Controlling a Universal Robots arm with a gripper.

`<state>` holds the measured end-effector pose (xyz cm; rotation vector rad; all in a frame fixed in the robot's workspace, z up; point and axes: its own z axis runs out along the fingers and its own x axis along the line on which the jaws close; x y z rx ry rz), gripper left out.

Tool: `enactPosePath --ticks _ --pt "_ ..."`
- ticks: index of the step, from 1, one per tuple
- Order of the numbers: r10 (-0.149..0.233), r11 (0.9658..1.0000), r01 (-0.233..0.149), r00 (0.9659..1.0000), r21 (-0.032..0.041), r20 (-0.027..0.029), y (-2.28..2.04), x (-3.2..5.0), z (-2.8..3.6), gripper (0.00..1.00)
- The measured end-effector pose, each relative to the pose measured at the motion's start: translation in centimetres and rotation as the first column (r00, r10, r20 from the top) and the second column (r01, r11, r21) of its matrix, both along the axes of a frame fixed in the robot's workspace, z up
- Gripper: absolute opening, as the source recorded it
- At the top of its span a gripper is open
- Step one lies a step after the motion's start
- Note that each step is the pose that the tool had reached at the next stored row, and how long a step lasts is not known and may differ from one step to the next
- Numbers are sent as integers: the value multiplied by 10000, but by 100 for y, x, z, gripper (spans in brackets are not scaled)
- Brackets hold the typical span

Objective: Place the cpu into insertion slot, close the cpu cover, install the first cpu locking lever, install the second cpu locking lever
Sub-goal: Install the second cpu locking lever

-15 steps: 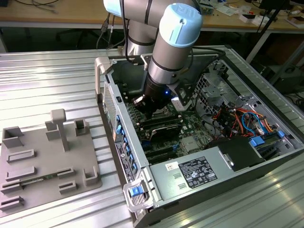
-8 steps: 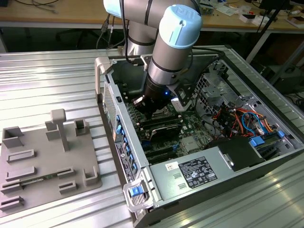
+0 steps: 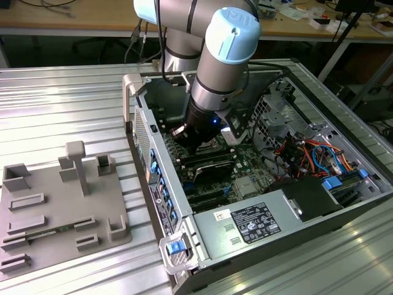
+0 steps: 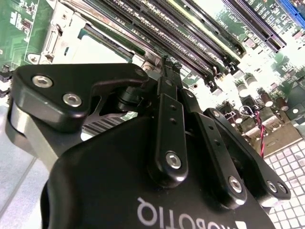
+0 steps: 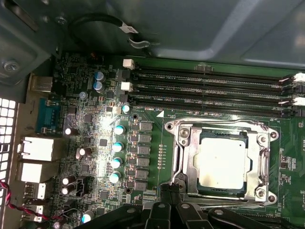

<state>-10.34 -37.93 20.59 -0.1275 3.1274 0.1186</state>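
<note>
The gripper (image 4: 167, 64) fills the foreground of the second wrist view, its black linkages running up to fingertips pressed together with no gap between them — nothing is pinched there. In the first wrist view the same closed tips (image 5: 170, 189) sit right at the rim of the insertion slot (image 5: 183, 138), near a thin locking lever (image 5: 179, 160) that runs along that side of the socket.

The cpu (image 5: 223, 161) lies flat in the insertion slot, its silver-grey top showing through the window of the cpu cover (image 5: 263, 155), which is folded down over it. The chip's pale top (image 4: 97, 50) also shows in the second wrist view, just past the gripper's body.

Just beside the socket, long black memory slots (image 5: 209, 88) run in parallel rows. On the other side, the green motherboard (image 5: 105, 143) carries a cluster of teal-topped capacitors (image 5: 117, 145).

In the exterior view the arm (image 3: 215, 74) reaches down into the open computer case (image 3: 153, 160), which lies on its side on a ribbed metal desk (image 3: 61, 104). A grey power supply (image 3: 258, 224) with a white label occupies the near end of the case. To the exterior view's left, well apart from the case, a grey fixture tray (image 3: 61, 209) rests on the desk.
</note>
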Motion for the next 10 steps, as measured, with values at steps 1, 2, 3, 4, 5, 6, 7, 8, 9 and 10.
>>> enactPosePath --ticks 1,2,3,4,5,6,7,8,9,10 --pt "0 10000 0 10000 0 1 0 0 -2 11" --pt "0 10000 0 10000 2 2 0 0 -4 11" --pt "0 10000 0 10000 3 2 1 0 -4 11" --pt "0 10000 0 10000 4 3 1 1 -4 11" --pt "0 10000 0 10000 8 4 1 1 -6 11" --pt "0 10000 0 10000 9 4 1 1 -6 11" --pt "0 10000 0 10000 7 5 1 1 -6 11" --pt "0 10000 0 10000 6 4 1 1 -6 11" --pt "1 10000 -1 10000 6 4 1 1 -5 11" --pt "1 10000 -1 10000 4 3 1 1 -4 11"
